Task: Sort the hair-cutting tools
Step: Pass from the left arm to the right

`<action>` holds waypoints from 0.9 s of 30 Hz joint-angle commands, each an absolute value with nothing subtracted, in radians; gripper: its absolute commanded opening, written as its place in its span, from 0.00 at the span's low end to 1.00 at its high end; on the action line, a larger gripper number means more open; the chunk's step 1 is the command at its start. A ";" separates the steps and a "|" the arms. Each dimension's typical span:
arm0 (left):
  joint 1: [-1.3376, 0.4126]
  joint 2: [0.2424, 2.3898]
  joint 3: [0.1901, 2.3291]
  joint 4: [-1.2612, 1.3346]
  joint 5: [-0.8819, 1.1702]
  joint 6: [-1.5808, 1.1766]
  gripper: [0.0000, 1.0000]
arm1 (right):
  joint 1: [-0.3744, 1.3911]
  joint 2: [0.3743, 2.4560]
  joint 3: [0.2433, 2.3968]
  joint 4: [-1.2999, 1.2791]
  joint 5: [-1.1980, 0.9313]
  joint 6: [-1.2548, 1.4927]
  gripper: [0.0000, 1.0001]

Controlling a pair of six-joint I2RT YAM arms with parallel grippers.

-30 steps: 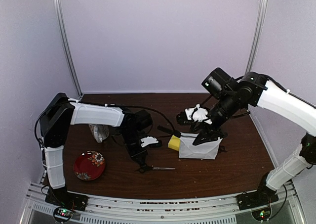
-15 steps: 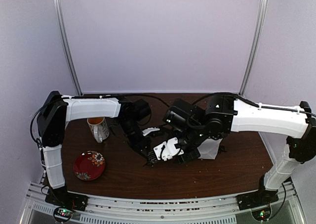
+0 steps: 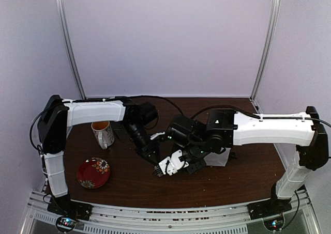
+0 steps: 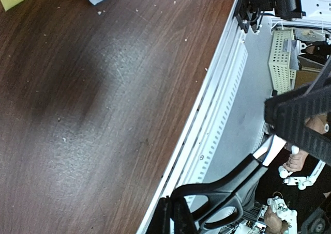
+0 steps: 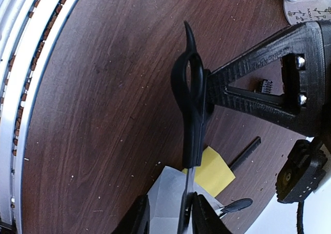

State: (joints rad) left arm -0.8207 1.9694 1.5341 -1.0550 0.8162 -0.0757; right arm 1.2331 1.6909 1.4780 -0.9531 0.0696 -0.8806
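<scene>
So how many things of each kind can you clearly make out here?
Scissors: 1
Mug: 1
Red plate: 1
Yellow sponge: 1
White pouch: 1
Slim black tool: 1
Small black piece: 1
Total: 7 (a dark bit beside the pouch is unclear)

High rear overview of table (image 3: 129,187), close downward wrist views, both sharing scissors (image 5: 192,115)
</scene>
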 commanded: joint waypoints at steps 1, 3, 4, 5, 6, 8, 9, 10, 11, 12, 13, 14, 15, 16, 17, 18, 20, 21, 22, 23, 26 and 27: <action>-0.818 1.950 1.553 -1.073 0.882 -0.047 0.00 | 1.237 1.704 1.442 -0.896 0.161 -0.908 0.29; -0.818 1.957 1.557 -1.080 0.886 -0.040 0.00 | 1.239 1.708 1.432 -0.877 0.195 -0.917 0.28; -0.818 1.960 1.557 -1.082 0.891 -0.037 0.00 | 1.239 1.710 1.430 -0.869 0.213 -0.917 0.27; -0.818 1.962 1.558 -1.084 0.891 -0.036 0.00 | 1.239 1.710 1.428 -0.863 0.221 -0.918 0.25; -0.818 1.965 1.558 -1.086 0.892 -0.032 0.00 | 1.239 1.710 1.426 -0.859 0.226 -0.918 0.23; -0.818 1.967 1.556 -1.090 0.889 -0.027 0.00 | 1.239 1.709 1.424 -0.848 0.234 -0.917 0.19; -0.818 1.968 1.556 -1.090 0.888 -0.026 0.00 | 1.238 1.710 1.424 -0.846 0.241 -0.916 0.18; -0.817 1.969 1.555 -1.091 0.888 -0.026 0.00 | 1.239 1.711 1.427 -0.847 0.246 -0.911 0.17; -0.816 1.972 1.555 -1.090 0.888 -0.026 0.00 | 1.239 1.713 1.432 -0.850 0.252 -0.905 0.16; -0.816 1.975 1.554 -1.092 0.889 -0.027 0.00 | 1.239 1.712 1.434 -0.853 0.255 -0.898 0.16; -0.816 1.976 1.555 -1.091 0.892 -0.028 0.00 | 1.239 1.711 1.436 -0.853 0.259 -0.894 0.18; -0.816 1.979 1.555 -1.091 0.893 -0.027 0.00 | 1.239 1.708 1.435 -0.851 0.262 -0.891 0.21; -0.816 1.983 1.555 -1.091 0.897 -0.025 0.00 | 1.239 1.704 1.436 -0.852 0.259 -0.888 0.23; -0.816 1.986 1.556 -1.091 0.902 -0.025 0.00 | 1.238 1.700 1.436 -0.853 0.257 -0.887 0.24; -0.816 1.989 1.558 -1.092 0.905 -0.025 0.00 | 1.239 1.694 1.438 -0.854 0.252 -0.884 0.26; -0.816 1.992 1.558 -1.091 0.909 -0.025 0.00 | 1.240 1.688 1.438 -0.854 0.248 -0.884 0.27; -0.816 1.997 1.558 -1.091 0.918 -0.023 0.00 | 1.242 1.674 1.437 -0.856 0.246 -0.886 0.27; -0.815 1.998 1.558 -1.092 0.922 -0.022 0.00 | 1.242 1.667 1.435 -0.856 0.245 -0.888 0.27; -0.815 2.000 1.558 -1.092 0.923 -0.020 0.00 | 1.242 1.661 1.432 -0.856 0.244 -0.890 0.27; -0.815 2.002 1.558 -1.092 0.925 -0.019 0.00 | 1.243 1.655 1.431 -0.857 0.244 -0.893 0.26; -0.810 2.007 1.559 -1.092 0.927 -0.018 0.00 | 1.244 1.653 1.428 -0.862 0.243 -0.897 0.22; -0.810 2.008 1.560 -1.092 0.929 -0.018 0.00 | 1.243 1.652 1.428 -0.864 0.241 -0.897 0.20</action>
State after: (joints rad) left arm -0.8192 1.9957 1.5341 -1.0760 0.8944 -0.0418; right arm 1.2385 1.6978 1.4326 -0.8635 0.2276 -0.9024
